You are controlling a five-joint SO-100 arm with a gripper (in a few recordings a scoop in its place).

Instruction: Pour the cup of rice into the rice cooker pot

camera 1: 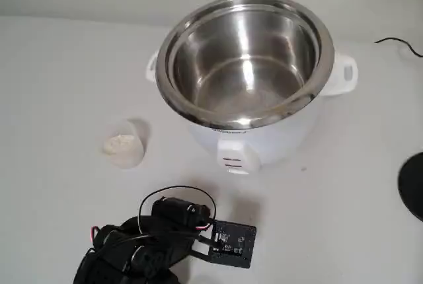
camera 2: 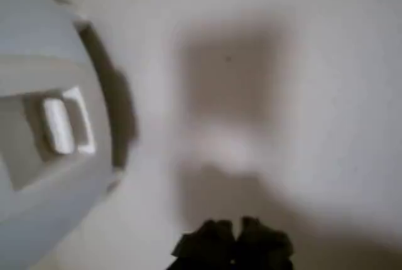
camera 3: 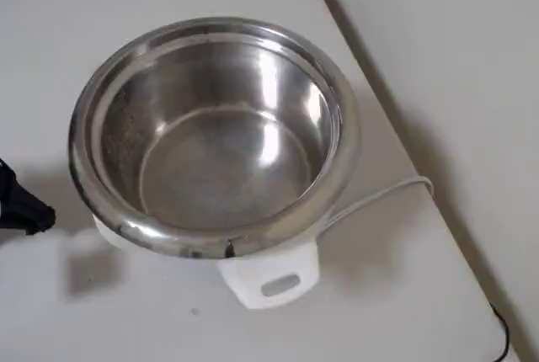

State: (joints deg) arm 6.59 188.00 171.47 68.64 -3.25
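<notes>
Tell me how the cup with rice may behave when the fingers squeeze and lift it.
The cup looks like thin translucent plastic, so it may flex under a firm squeeze. It is small, probably light, so a nudge could tip it. The rice is loose, so tilting would likely spill it.

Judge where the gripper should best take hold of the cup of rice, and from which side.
Probably the side wall of the cup, below its rim, approached level from the arm's side in the fixed view: it stands upright, open-topped, with rice inside.
</notes>
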